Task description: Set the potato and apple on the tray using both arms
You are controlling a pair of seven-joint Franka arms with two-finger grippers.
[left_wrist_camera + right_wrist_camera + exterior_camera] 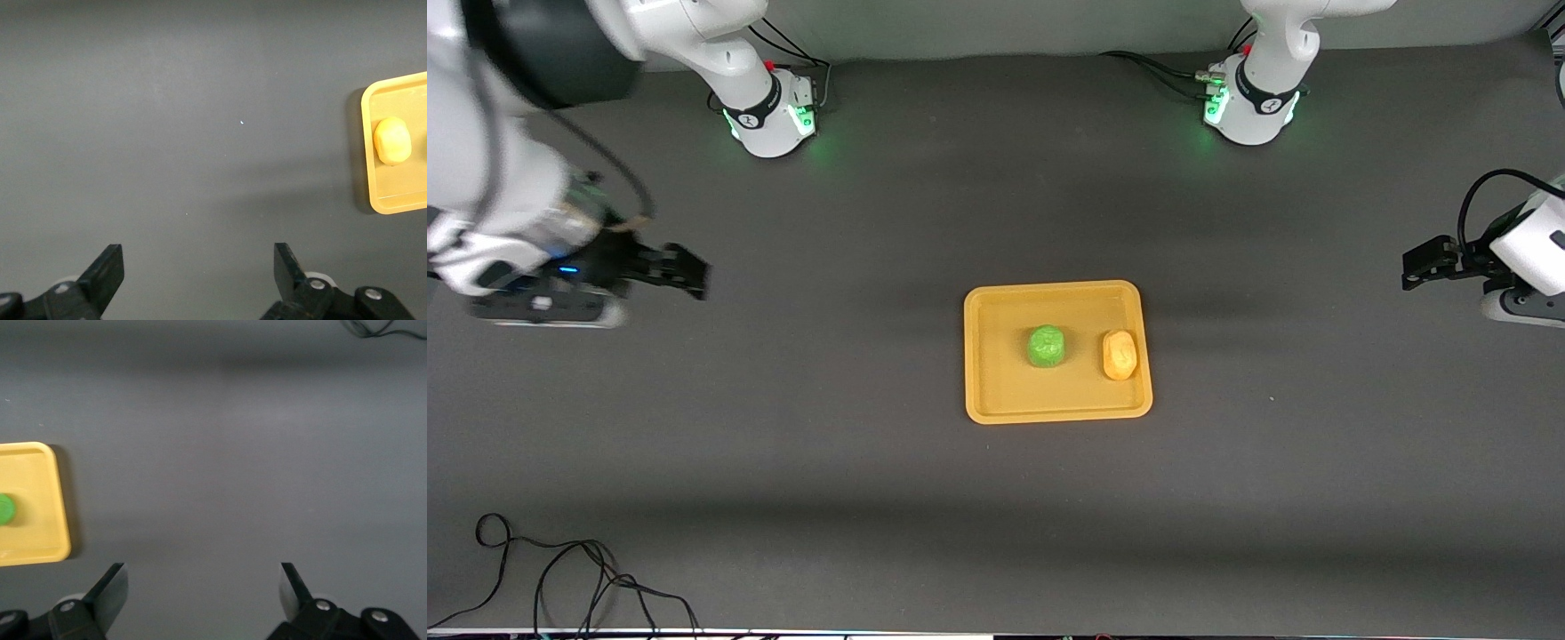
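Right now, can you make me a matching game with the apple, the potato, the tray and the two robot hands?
Things:
1. apple
2. potato
3. tray
4. left gripper and right gripper

Matches:
A. flat, orange-yellow, holds both foods
B. open, over bare table
C. green, near the tray's middle
D. yellow-orange, by the tray's rim toward the left arm's end

Pairs: 1-C, 2-D, 3-A, 4-B

The apple (1046, 346) is bright green, the potato (1120, 355) yellow-orange, the tray (996, 391) orange-yellow, the table (871, 462) dark grey.
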